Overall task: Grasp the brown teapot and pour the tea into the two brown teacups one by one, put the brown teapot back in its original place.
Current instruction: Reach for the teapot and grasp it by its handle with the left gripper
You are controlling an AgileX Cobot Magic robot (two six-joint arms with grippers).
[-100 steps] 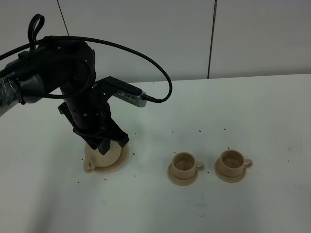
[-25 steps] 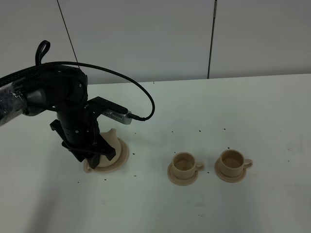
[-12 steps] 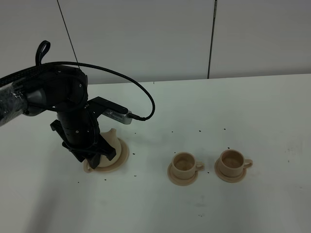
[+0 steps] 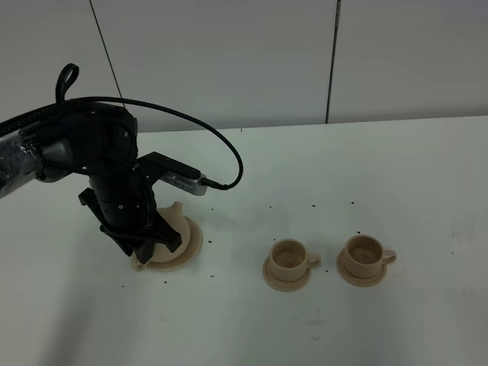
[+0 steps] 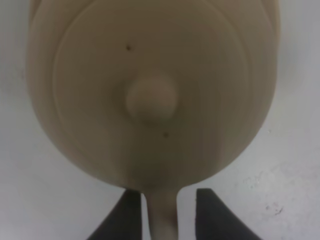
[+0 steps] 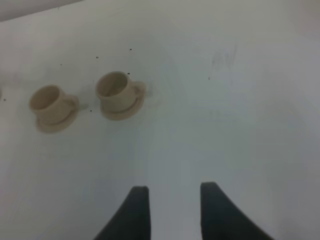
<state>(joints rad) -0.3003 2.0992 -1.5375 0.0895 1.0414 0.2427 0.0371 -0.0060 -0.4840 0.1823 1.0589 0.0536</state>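
Observation:
The brown teapot (image 5: 150,95) sits on its wide saucer (image 4: 193,242) at the left of the table, mostly hidden under my left arm in the high view; its spout side (image 4: 176,219) peeks out. My left gripper (image 5: 167,192) is open, with one finger on each side of the loop handle (image 5: 162,220) and a small gap showing. It also shows in the high view (image 4: 147,254). The two brown teacups (image 4: 288,263) (image 4: 364,258) stand on their small saucers at centre right; no dark tea shows in them. My right gripper (image 6: 172,192) is open and empty, hovering apart from the cups (image 6: 52,106) (image 6: 120,94).
The white table (image 4: 343,168) carries small dark specks. A grey panelled wall stands behind it. A black cable (image 4: 221,145) loops over my left arm. My right arm is outside the high view.
Since four seconds ago my left arm has come down and shifted left over the teapot. In the last second it has barely moved. The cups have not moved.

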